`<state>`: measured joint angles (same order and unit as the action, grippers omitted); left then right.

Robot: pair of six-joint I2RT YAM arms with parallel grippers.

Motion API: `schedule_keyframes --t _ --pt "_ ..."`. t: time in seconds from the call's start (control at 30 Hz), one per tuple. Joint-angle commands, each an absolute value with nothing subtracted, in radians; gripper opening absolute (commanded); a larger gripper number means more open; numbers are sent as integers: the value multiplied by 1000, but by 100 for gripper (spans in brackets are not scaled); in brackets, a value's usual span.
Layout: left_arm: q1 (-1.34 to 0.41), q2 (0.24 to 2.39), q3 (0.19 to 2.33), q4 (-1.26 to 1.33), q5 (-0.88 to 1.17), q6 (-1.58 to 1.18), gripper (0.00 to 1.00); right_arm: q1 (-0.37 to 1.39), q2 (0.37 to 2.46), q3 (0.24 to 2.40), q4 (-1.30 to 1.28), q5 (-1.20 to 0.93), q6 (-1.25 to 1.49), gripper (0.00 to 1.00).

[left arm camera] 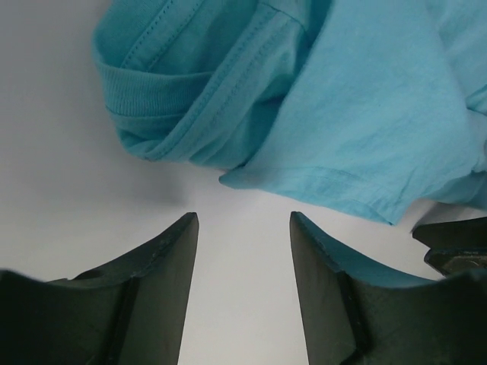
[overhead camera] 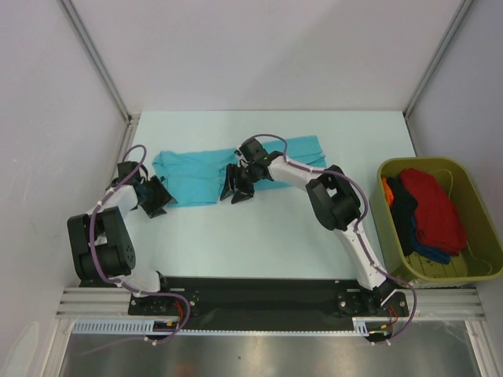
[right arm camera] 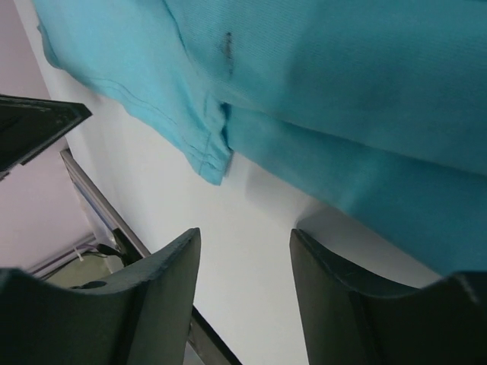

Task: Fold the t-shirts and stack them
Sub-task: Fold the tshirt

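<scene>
Left wrist: left pincer (left arm camera: 243, 218) half-open, empty, just beside turquoise t-shirt (left arm camera: 365, 114).

Turquoise t-shirt (overhead camera: 192, 177), centre frame: plain, matching stitching, small dark mark. Right edge: olive-green tub (overhead camera: 452, 271) with red t-shirt (overhead camera: 432, 208), dark blue t-shirt (overhead camera: 402, 206), orange t-shirt (overhead camera: 385, 188) — all plain. Table (overhead camera: 275, 243) pale mint-white. Arms (overhead camera: 361, 247) white — black joints.

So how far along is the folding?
Done: nothing stacked yet. In hand: teal shirt lies rumpled, fold unfinished; left end effector and right end effector are open by its near edge, holding nothing. Left: red, blue and orange shirts in the tub.
</scene>
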<state>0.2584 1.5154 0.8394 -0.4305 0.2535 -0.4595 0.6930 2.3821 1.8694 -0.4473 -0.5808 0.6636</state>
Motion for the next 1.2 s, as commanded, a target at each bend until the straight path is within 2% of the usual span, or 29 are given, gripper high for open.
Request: schedule_keyframes --t 0.0,0.03,0.1,0.57,0.8,1.0,1.17 --pt "267 1557 862 -358 245 -425 56 719 2410 1928 -400 -557 722 54" --pt "268 1563 862 -348 245 -422 52 721 2414 1928 -396 -540 741 53" --pt "267 1575 870 -338 232 -420 51 729 2425 1928 -397 -514 756 51" --pt "267 1625 871 -290 236 -420 51 762 2477 1950 -351 -440 857 44" --pt "267 1631 868 -290 256 -423 42 769 2499 1967 -365 -407 874 41" --pt "267 1608 842 -281 282 -440 39 775 2508 1962 -376 -405 865 40" --pt "268 1611 839 -282 299 -454 33 778 2514 1967 -357 -414 871 32"
